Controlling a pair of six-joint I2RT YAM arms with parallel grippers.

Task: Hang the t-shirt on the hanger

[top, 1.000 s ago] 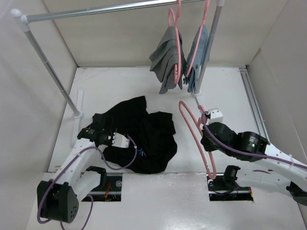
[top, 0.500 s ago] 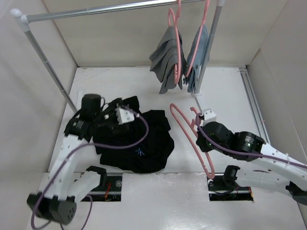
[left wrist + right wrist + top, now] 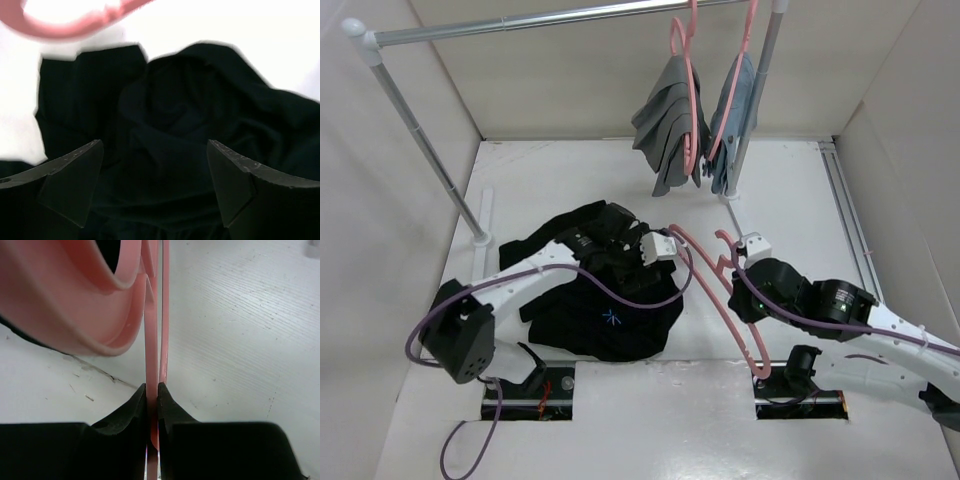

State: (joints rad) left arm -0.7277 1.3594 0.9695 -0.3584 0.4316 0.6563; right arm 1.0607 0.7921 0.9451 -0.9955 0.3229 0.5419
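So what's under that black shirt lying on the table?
Only the white table shows around the edges of the t-shirt, so it seems to lie straight on it. The crumpled cloth covers whatever else might be beneath. The left gripper hangs open above it.

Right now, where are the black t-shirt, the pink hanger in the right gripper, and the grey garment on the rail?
black t-shirt (image 3: pixel 620 335): top external view, lower middle fabric.
pink hanger (image 3: pixel 65 305): right wrist view, broad curved part.
grey garment (image 3: pixel 665 125): top external view, middle of cloth.
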